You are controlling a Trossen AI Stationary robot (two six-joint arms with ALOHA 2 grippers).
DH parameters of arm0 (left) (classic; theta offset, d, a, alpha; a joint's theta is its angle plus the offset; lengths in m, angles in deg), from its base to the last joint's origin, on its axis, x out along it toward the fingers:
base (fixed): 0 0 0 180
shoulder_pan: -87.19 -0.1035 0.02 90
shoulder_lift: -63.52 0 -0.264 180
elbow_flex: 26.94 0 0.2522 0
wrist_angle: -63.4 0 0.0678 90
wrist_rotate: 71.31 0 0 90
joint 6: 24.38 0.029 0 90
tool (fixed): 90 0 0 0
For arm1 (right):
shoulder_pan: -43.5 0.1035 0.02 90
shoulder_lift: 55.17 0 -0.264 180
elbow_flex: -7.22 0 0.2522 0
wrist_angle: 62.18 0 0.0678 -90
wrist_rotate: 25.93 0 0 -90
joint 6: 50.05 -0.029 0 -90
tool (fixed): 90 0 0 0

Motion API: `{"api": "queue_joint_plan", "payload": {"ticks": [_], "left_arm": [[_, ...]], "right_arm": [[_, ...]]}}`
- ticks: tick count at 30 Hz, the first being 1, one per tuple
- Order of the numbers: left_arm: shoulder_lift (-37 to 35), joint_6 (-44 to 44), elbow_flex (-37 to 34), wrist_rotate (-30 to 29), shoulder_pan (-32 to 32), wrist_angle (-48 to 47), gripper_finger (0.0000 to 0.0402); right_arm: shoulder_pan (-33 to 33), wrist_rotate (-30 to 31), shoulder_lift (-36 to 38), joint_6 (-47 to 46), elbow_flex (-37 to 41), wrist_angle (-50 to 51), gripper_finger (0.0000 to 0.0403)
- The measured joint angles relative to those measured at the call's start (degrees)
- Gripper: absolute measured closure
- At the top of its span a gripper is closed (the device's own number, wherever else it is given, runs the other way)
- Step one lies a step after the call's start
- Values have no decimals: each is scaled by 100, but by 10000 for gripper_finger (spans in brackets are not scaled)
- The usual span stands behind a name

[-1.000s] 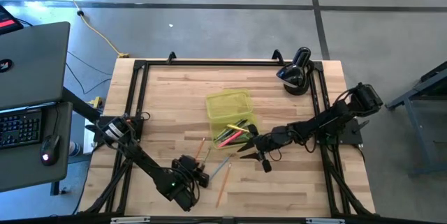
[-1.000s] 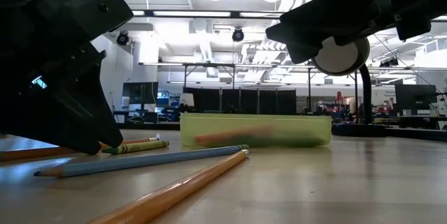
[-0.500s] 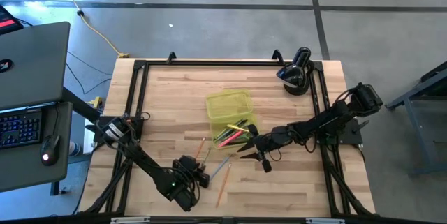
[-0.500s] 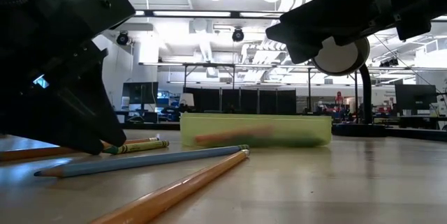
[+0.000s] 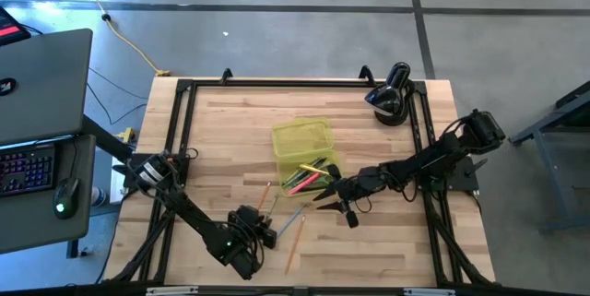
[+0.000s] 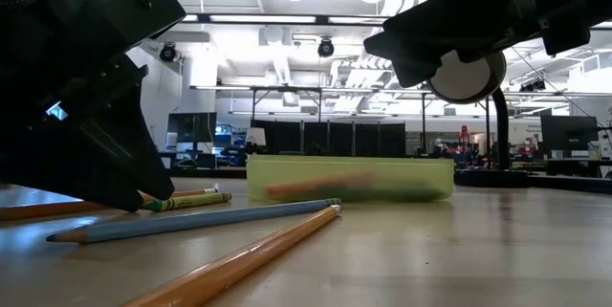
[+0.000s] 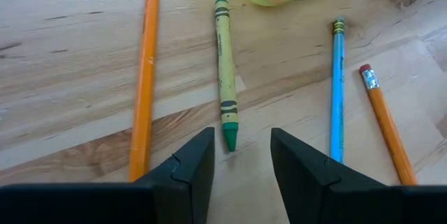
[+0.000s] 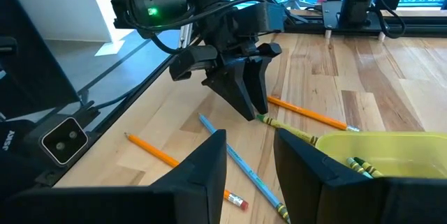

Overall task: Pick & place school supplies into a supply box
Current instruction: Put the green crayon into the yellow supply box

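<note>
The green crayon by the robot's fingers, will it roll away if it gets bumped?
Probably: the green crayon looks round and lies loose on the flat table. The open left gripper straddles its tip, so closing squarely should trap it. It looks short and stiff, unlikely to bend.

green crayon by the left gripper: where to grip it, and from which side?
Grip the green crayon mid-body on its paper wrap, coming straight down with the fingers across its width. It lies flat on the table, clear of the orange pencil and the blue pencil, so both long sides look free. The left gripper is open, its tip already between the fingers.
</note>
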Motion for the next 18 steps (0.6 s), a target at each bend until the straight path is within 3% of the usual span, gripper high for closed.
{"api": "queue_joint_plan", "payload": {"ticks": [18], "left_arm": [[2, 498, 4, -52, -52, 137, 229]], "right_arm": [[2, 0, 0, 0, 0, 2, 304]]}}
